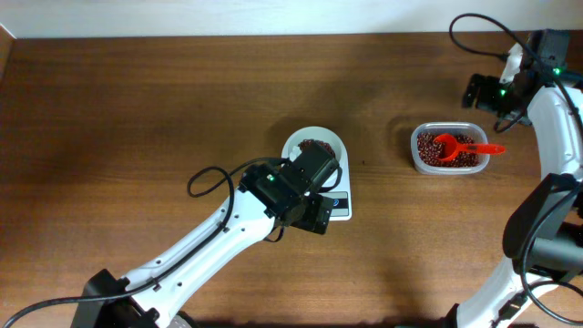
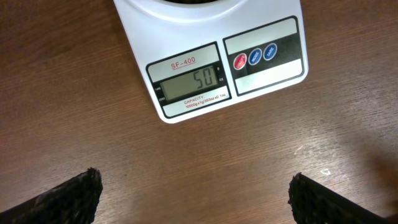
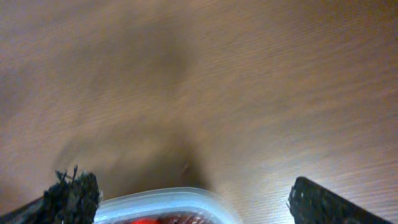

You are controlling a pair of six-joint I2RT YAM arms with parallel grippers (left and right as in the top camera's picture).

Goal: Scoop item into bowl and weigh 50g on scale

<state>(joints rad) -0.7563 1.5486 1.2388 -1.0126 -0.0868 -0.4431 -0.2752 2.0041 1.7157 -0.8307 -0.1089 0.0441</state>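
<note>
Left jaws gape empty, the scale point(image 2: 211, 62) just ahead; only the wrist view shows its display reading 50. Overhead shows the bowl point(image 1: 293, 146) of beans point(image 1: 315, 144) on it. Right jaws hang released near the tub point(image 3: 161, 202).

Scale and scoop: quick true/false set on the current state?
1. The scale display reads 50. True.
2. The red scoop lies on the bare table. False: it rests on the beans in the clear tub.
3. The bowl sits beside the scale. False: it sits on it.
4. The right gripper is open and empty. True.
5. The left gripper grips the bowl. False: it is open, holding nothing.
</note>
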